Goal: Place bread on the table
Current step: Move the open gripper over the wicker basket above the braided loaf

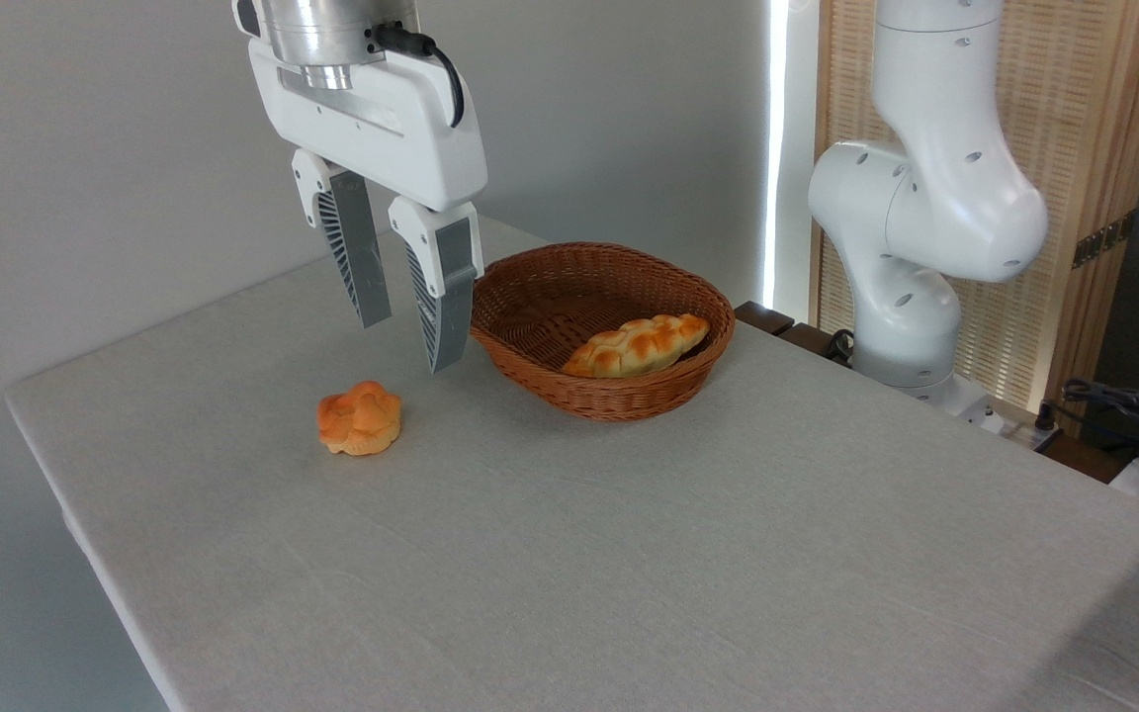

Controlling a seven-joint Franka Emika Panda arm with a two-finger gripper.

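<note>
Two baked items were in view, and only one of them mattered to the job. At lower left of centre, the small round orange knotted bun [360, 417] sat on the large light grey cloth-topped table [629, 574], apart from everything else. Above and just right of it, in the upper left of the frame, the white two-finger gripper [410, 341] hung in the air with its grey fingers parted by a modest gap and nothing between them. Right of the gripper, at centre frame, the brown woven wicker basket [540, 297] held the long braided golden loaf of bread [637, 345], which lay against its right inner wall. Judging from this, the task had barely begun: the loaf was ungrasped, unlifted, and not yet on the table.
</note>
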